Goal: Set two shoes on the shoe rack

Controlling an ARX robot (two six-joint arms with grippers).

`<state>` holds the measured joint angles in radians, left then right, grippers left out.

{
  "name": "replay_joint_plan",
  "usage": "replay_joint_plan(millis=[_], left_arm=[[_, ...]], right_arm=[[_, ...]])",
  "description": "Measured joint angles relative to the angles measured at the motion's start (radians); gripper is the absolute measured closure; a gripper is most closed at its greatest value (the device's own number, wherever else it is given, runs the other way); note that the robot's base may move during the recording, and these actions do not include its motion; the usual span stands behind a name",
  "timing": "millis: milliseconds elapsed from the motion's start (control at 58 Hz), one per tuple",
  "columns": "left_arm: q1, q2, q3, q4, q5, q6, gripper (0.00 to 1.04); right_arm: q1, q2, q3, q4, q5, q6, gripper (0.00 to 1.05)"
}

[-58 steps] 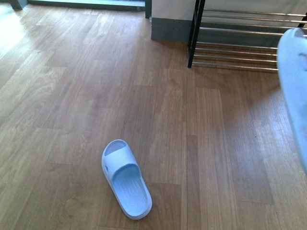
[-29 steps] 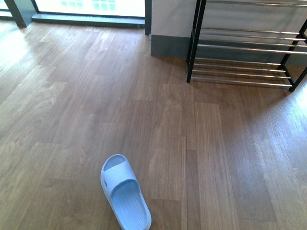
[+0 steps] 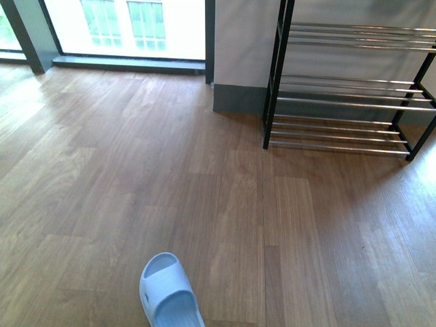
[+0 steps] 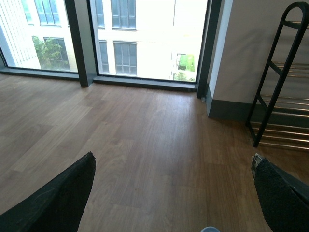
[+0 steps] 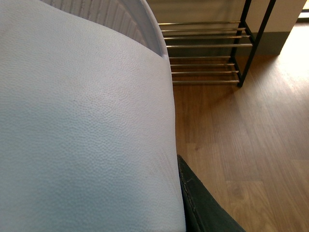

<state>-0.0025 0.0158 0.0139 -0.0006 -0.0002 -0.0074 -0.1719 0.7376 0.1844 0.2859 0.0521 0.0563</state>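
Sandals first: two pale blue slides, and they were nowhere near each other. The held sandal [image 5: 82,125] filled the right wrist view, its pebbled surface pressed against one dark finger [image 5: 203,205] of the right gripper [image 5: 193,193]. The other finger was hidden behind the rubber, but with the slide up off the floor like that, I judged the jaws clamped on it.

The floor sandal [image 3: 167,296] lay flat on the wooden floor [image 3: 102,170], low and left of centre in the front view. Its long axis ran away from the robot at a slight angle, and its near end was cut off by the frame. The left gripper [image 4: 173,155] hung with jaws spread wide and nothing between them. Only a sliver of blue showed at the edge of that view, so I judged the slide lay short of the fingertips, back toward the robot.

The shoe rack [image 3: 340,88] stood against the wall, ahead and to the right, well apart from both slides. Its chrome bars ran crosswise, with no shoe on any bar I could see. That put it on the right arm's side, so the carried slide looked the one to go first. The left arm was plainly nearer the one on the floor.
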Motion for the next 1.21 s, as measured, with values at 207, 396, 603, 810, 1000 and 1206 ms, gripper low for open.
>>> replay_joint_plan(millis=[207,396,603,810,1000,1206], left_arm=[[0.000,0.000,0.000,0.000,0.000,0.000,0.09],[0.000,0.000,0.000,0.000,0.000,0.000,0.09],[0.000,0.000,0.000,0.000,0.000,0.000,0.09],[0.000,0.000,0.000,0.000,0.000,0.000,0.09],[0.000,0.000,0.000,0.000,0.000,0.000,0.09],[0.000,0.000,0.000,0.000,0.000,0.000,0.09]], right_arm=[[0.000,0.000,0.000,0.000,0.000,0.000,1.03],[0.000,0.000,0.000,0.000,0.000,0.000,1.03],[0.000,0.000,0.000,0.000,0.000,0.000,1.03],[0.000,0.000,0.000,0.000,0.000,0.000,1.03],[0.000,0.000,0.000,0.000,0.000,0.000,1.03],[0.000,0.000,0.000,0.000,0.000,0.000,1.03]])
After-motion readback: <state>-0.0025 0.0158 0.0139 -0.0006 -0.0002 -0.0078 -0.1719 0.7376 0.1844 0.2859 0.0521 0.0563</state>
